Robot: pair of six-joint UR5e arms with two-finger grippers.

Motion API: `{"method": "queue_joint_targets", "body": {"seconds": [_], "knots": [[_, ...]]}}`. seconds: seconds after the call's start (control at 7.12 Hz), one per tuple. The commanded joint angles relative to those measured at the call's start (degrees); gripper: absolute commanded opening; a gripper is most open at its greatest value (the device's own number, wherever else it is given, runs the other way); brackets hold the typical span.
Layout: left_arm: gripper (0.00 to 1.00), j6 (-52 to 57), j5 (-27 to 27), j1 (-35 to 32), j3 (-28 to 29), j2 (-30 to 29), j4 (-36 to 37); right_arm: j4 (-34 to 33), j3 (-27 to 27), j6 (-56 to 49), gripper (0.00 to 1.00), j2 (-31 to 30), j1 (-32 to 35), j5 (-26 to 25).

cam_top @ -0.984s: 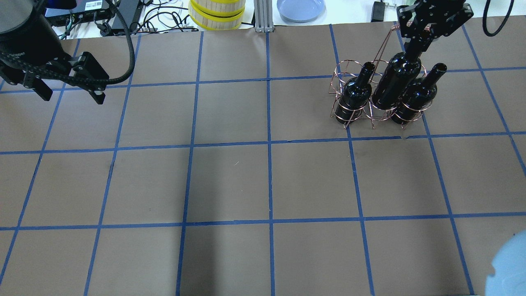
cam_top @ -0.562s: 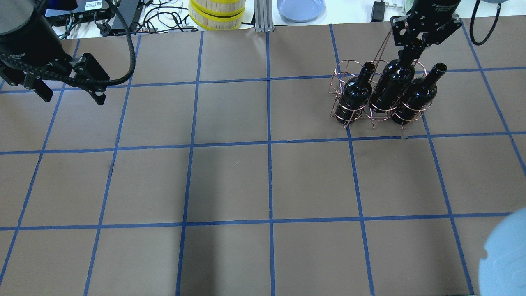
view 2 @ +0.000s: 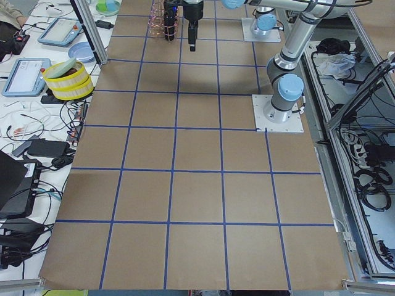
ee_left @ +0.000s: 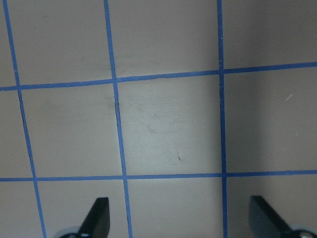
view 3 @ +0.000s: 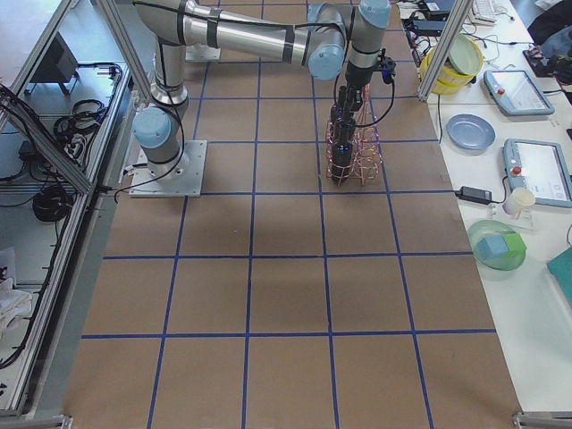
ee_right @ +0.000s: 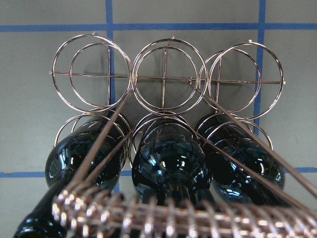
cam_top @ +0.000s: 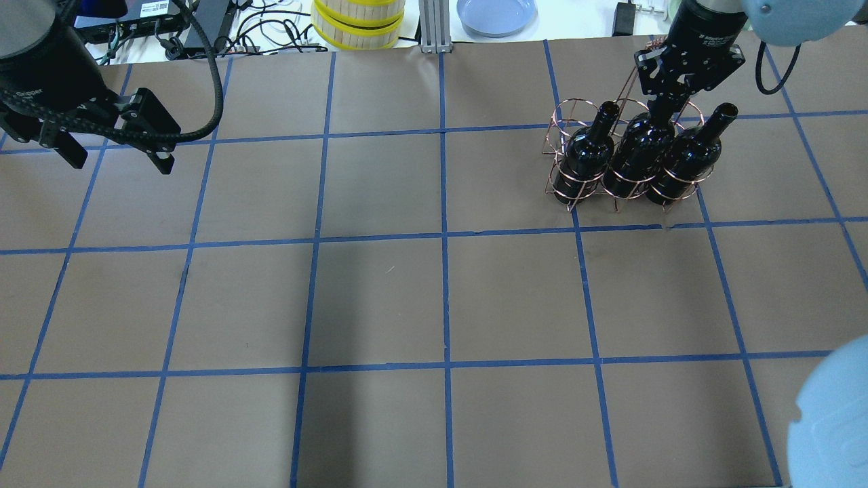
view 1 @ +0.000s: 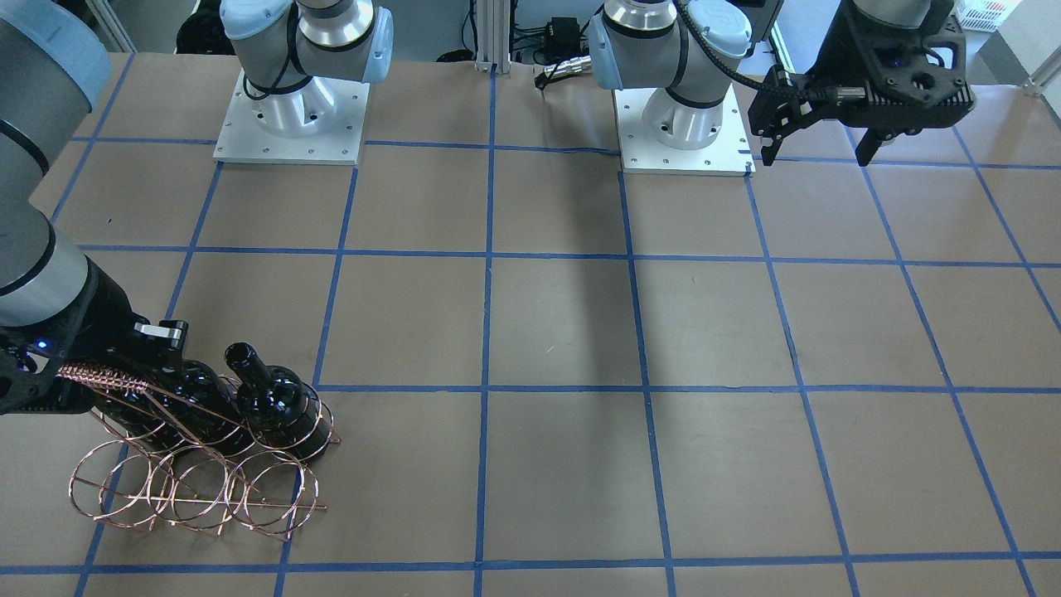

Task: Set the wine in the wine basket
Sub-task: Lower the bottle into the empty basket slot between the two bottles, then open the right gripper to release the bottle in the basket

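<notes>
The copper wire wine basket (cam_top: 561, 123) stands at the far right of the table. Three glossy black bottles fill its near row. My right gripper (cam_top: 666, 103) is shut on the neck of the middle wine bottle (cam_top: 634, 154), which stands upright in the middle ring between the two others (cam_top: 586, 156) (cam_top: 688, 159). In the right wrist view the middle bottle (ee_right: 168, 163) sits below the coiled handle (ee_right: 173, 218), and the far row of rings (ee_right: 166, 74) is empty. My left gripper (cam_top: 119, 157) is open and empty above the far left of the table, on the right in the front view (view 1: 816, 153).
Stacked wooden containers with yellow bands (cam_top: 358, 24), a blue plate (cam_top: 496, 13) and cables lie beyond the table's far edge. The two arm bases (view 1: 290, 108) (view 1: 684, 124) stand at the robot's side. A pale blue arm joint (cam_top: 831, 420) covers the overhead view's lower right corner.
My right gripper has come down with the middle bottle, which now stands lower in its ring, level with the two others. The left arm has not moved.
</notes>
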Motion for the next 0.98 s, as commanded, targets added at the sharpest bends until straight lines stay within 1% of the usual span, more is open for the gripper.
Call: {"method": "queue_joint_targets", "body": {"seconds": [0.0,0.14,0.28,0.42,0.56,0.84], "knots": [[1.00,-0.06,0.04,0.05,0.00,0.00,0.00,-0.27,0.02,-0.10,0.62,0.01,0.00,-0.01],[1.00,0.02,0.04,-0.04,0.00,0.00,0.00,-0.19,0.02,-0.10,0.96,-0.17,0.00,-0.01],[1.00,0.02,-0.05,-0.04,0.00,0.00,0.00,-0.10,0.02,-0.10,0.99,-0.78,0.08,-0.01],[1.00,-0.06,0.04,-0.04,0.00,0.00,0.00,0.16,-0.24,-0.19,0.99,-1.83,0.17,-0.01],[1.00,0.02,0.04,-0.04,0.00,0.00,0.00,0.78,-0.24,-0.11,0.99,-4.62,0.43,0.08],[1.00,0.02,0.04,0.05,0.00,0.00,0.00,7.51,-0.42,-0.11,0.99,-12.43,1.57,0.60]]}}
